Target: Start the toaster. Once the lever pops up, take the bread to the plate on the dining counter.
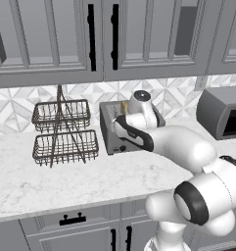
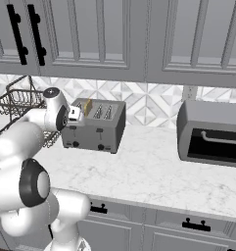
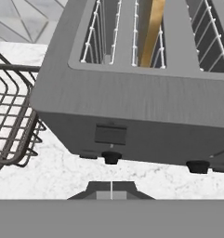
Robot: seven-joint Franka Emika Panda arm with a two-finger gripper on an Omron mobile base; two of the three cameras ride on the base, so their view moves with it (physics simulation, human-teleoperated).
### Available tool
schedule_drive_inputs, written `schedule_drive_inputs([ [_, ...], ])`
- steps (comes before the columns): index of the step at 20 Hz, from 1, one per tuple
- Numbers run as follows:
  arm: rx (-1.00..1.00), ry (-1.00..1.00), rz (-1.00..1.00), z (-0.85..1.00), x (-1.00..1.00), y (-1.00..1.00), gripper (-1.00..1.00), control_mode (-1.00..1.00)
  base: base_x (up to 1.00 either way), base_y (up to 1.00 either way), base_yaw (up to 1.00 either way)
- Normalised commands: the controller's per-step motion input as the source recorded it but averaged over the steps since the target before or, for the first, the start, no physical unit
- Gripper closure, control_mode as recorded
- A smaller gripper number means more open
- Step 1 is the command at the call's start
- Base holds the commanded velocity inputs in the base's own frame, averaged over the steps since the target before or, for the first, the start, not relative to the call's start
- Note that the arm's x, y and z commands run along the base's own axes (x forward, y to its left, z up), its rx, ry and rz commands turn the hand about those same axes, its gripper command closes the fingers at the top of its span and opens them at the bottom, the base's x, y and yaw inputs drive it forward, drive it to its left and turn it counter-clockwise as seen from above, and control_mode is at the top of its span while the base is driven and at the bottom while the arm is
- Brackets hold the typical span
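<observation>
Marble counter (image 2: 153, 171) under grey cabinets: toaster (image 2: 95, 126) by the backsplash, bread (image 3: 151, 32) upright in a slot. Gripper (image 3: 111, 190) hangs just before its front, fingers together, holding nothing. Wire basket (image 1: 63, 131) stands left.

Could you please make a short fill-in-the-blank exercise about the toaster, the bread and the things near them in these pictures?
1. The bread stands inside a ____ of the toaster.
2. In the right base view, the wire basket rack stands to the ____ of the toaster.
3. The counter has a white ____ pattern.
4. The gripper points at the toaster's ____ face, where the dark knobs sit.

Missing words: slot; left; marble; front
</observation>
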Motion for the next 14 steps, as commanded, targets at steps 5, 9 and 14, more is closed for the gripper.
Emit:
schedule_drive_inputs([
  [5,0.00,-0.02,0.00,-0.06,0.09,0.00,1.00,-1.00,0.00,0.00,0.00],
  [9,0.00,-0.01,0.00,-0.08,0.14,0.00,1.00,-1.00,0.00,0.00,0.00],
  [14,0.00,-0.01,0.00,-0.13,0.19,0.00,1.00,-1.00,0.00,0.00,0.00],
])
